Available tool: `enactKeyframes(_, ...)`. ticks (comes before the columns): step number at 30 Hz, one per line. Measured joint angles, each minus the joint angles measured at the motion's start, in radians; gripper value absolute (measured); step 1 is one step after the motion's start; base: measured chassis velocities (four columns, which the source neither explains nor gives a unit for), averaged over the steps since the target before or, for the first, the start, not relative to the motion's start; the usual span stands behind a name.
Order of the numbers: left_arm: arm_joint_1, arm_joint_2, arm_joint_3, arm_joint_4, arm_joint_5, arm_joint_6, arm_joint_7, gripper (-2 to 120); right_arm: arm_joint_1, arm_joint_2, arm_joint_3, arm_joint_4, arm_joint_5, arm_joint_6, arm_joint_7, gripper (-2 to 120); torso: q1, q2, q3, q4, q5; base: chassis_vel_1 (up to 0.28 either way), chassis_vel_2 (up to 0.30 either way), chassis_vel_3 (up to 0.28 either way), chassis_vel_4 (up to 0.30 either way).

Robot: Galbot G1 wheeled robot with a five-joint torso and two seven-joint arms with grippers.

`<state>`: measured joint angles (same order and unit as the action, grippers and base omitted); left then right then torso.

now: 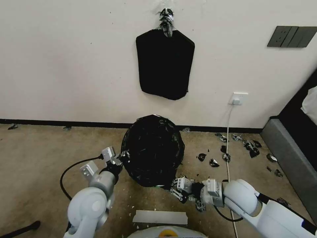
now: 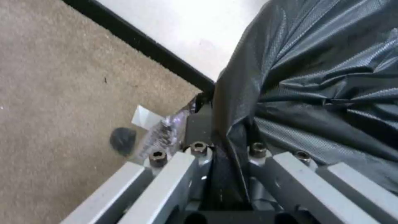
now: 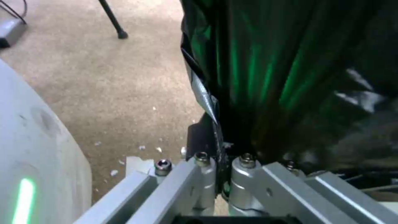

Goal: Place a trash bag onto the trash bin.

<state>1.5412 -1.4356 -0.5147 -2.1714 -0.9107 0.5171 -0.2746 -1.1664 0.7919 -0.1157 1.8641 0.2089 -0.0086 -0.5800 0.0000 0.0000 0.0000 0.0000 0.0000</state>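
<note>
The glossy black trash bag [image 1: 153, 150] is spread open over the trash bin by the wall, its round mouth facing up. My left gripper [image 1: 123, 158] is at the bag's left side, shut on a fold of the plastic. The left wrist view shows the film [image 2: 315, 77] pinched between the fingers [image 2: 199, 124]. My right gripper [image 1: 173, 190] is low at the bag's near right edge, shut on the bag's hem. In the right wrist view the bag [image 3: 269, 62] hangs taut from that gripper [image 3: 222, 137].
A flat black bundle of bags [image 1: 165, 62] hangs on the wall above. Torn black scraps [image 1: 231, 148] and a white cable [image 1: 228, 158] lie on the carpet to the right, before a grey furniture edge [image 1: 290, 158]. A white strip [image 1: 160, 217] lies near my base.
</note>
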Motion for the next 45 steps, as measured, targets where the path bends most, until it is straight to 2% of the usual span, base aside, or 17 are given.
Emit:
enactKeyframes(6, 0.008, -0.010, -0.010, -0.048, -0.055, 0.064, -0.046, 3, 0.003, 0.042, 0.013, -0.077, -0.017, 0.014, 0.003, 0, 0.000, 0.000, 0.000, 0.0000, 0.0000, 0.000, 0.000, 0.000, 0.000)
enactKeyframes(14, 0.023, -0.015, -0.014, -0.077, -0.070, 0.098, -0.060, 3, 0.006, 0.085, 0.042, -0.192, -0.031, 0.042, 0.004, 0, 0.000, 0.000, 0.000, 0.0000, 0.0000, 0.000, 0.000, 0.000, 0.000)
enactKeyframes(30, 0.035, -0.018, -0.015, -0.093, -0.075, 0.109, -0.063, 3, 0.030, 0.142, 0.066, -0.346, -0.056, 0.087, 0.023, 0, 0.000, 0.000, 0.000, 0.0000, 0.0000, 0.000, 0.000, 0.000, 0.000)
enactKeyframes(40, 0.033, -0.014, -0.016, -0.093, -0.075, 0.110, -0.062, 3, 0.032, 0.147, 0.069, -0.365, -0.060, 0.091, 0.036, 0, 0.000, 0.000, 0.000, 0.0000, 0.0000, 0.000, 0.000, 0.000, 0.000)
enactKeyframes(42, 0.025, -0.014, -0.023, -0.082, -0.074, 0.110, -0.062, 3, 0.027, 0.144, 0.072, -0.362, -0.063, 0.092, 0.042, 10, 0.000, 0.000, 0.000, 0.0000, 0.0000, 0.000, 0.000, 0.000, 0.000)
enactKeyframes(45, 0.016, -0.012, -0.030, -0.070, -0.074, 0.109, -0.062, 3, 0.018, 0.133, 0.072, -0.341, -0.063, 0.091, 0.039, 18, 0.000, 0.000, 0.000, 0.0000, 0.0000, 0.000, 0.000, 0.000, 0.000)
